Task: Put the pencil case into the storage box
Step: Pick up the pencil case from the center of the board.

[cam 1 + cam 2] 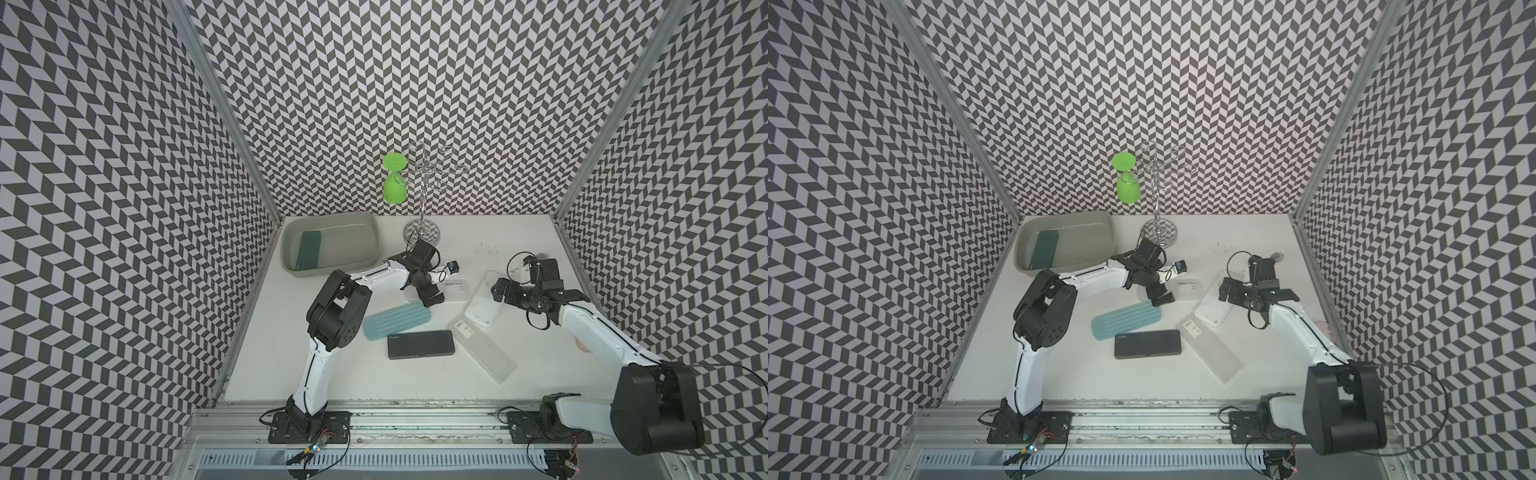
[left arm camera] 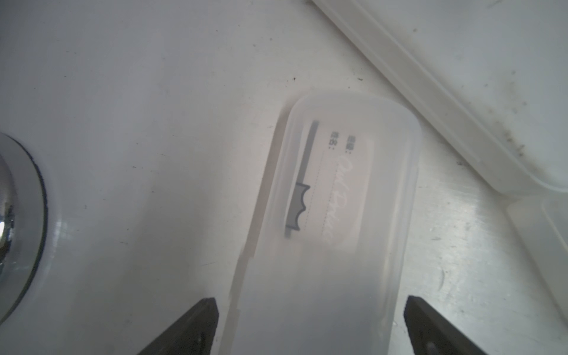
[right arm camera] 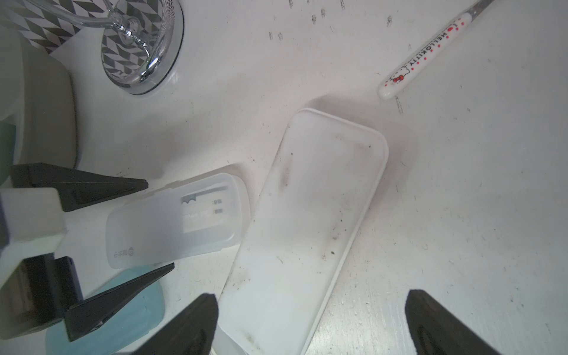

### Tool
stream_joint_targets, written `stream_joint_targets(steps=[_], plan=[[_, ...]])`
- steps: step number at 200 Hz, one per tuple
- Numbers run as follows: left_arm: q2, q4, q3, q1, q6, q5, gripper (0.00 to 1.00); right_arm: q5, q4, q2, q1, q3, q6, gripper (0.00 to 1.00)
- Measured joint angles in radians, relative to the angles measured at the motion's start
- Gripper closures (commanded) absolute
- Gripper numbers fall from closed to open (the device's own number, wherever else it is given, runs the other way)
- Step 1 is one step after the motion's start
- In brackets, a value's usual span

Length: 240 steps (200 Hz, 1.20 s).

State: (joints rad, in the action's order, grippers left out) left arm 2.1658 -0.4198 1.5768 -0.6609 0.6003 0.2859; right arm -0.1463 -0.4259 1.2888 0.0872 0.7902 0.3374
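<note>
Left wrist view: frosted, round-cornered plastic pencil case (image 2: 338, 252) lies ungripped between the left gripper's (image 2: 311, 299) spread jaws; right gripper (image 3: 311, 295) gapes empty.

Clear: bare white worktop (image 1: 415, 386) along the front edge and front left; rear right, broken only by a metal spoon with a white, red-dotted handle (image 3: 424, 58).

Shallow grey-green plastic storage box (image 1: 340, 270), rear left: open-topped, floor free to the right of a dark green flat case (image 1: 309, 249).

Blocking, rear centre: chrome wire stand on a round base (image 1: 422, 232), just beside the box, with a bright green plastic goblet (image 1: 394, 189) hung on it.

Blocking, centre:
- ribbed light-blue case (image 1: 397, 320)
- black flat rectangular case (image 1: 420, 344)
- long frosted case with barcode label (image 1: 484, 349)
- white rounded case (image 1: 484, 305)
- small frosted clear case (image 2: 332, 215), between the spread fingers of the left tool (image 2: 311, 298), narrow gap either side
</note>
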Motion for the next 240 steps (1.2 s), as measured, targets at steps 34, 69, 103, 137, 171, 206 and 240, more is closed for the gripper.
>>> stream_joint_targets(steps=[34, 69, 103, 137, 171, 206, 240], plan=[[0.06, 0.006, 0.033, 0.002, -0.029, 0.044, 0.0, -0.004, -0.002, 0.0, 0.0, 0.0, -0.004, 0.0], [0.079, 0.023, 0.056, 0.003, -0.048, 0.064, 0.06, -0.012, -0.02, 0.011, 0.0, 0.017, -0.012, 0.0], [0.08, 0.034, 0.056, 0.003, -0.076, 0.074, 0.18, -0.024, -0.02, 0.034, 0.0, 0.048, -0.019, 0.01], [0.08, 0.034, 0.056, 0.003, -0.103, 0.074, 0.23, -0.026, -0.021, 0.042, 0.0, 0.056, -0.023, 0.0], [0.078, 0.035, 0.056, 0.002, -0.126, 0.063, 0.24, -0.019, -0.03, 0.042, 0.0, 0.07, -0.023, 0.0], [0.072, 0.021, 0.061, 0.003, -0.168, 0.029, 0.25, -0.012, -0.047, 0.042, -0.002, 0.107, -0.023, 0.0], [0.066, -0.023, 0.087, 0.01, -0.201, -0.023, 0.26, -0.004, -0.048, 0.042, -0.007, 0.125, -0.024, 0.01]])
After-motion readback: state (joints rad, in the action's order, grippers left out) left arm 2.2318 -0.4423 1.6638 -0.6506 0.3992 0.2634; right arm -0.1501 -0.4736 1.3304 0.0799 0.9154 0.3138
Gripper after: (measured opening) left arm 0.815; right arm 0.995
